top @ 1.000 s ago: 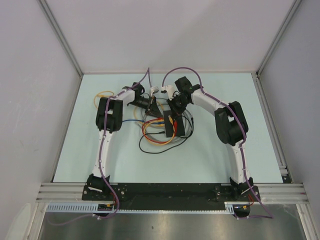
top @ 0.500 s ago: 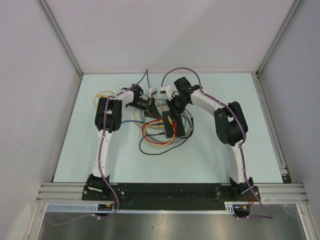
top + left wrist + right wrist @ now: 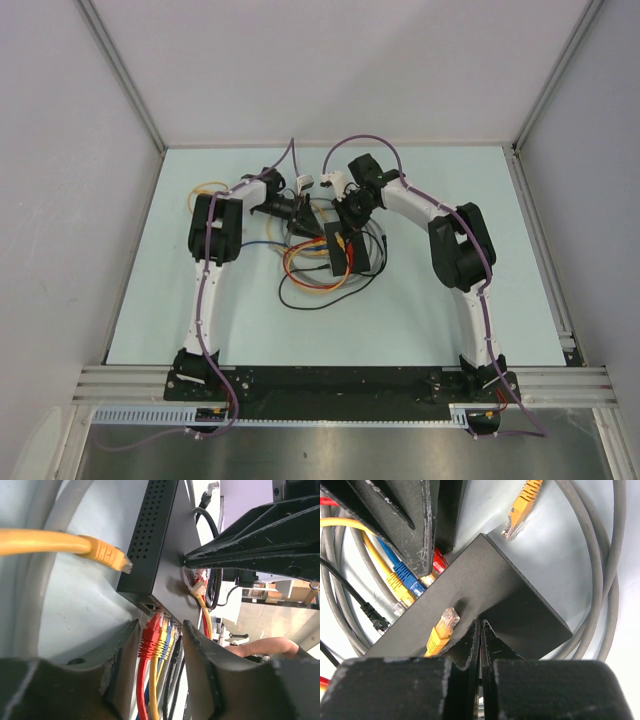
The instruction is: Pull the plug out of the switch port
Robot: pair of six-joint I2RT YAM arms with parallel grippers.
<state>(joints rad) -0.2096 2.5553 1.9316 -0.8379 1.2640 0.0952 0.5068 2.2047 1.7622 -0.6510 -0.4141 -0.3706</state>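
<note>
The switch is touched by the closed right gripper; its red plug is straddled, seemingly untouched, by the open left gripper.

Overhead view from above-behind; both wrist views close on the switch.

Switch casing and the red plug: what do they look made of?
Switch: matte black. The crisp edges and the grid of punched vent holes suggest painted sheet metal, though moulded plastic is possible. Red plug: a moulded plastic boot with a slight sheen.
</note>
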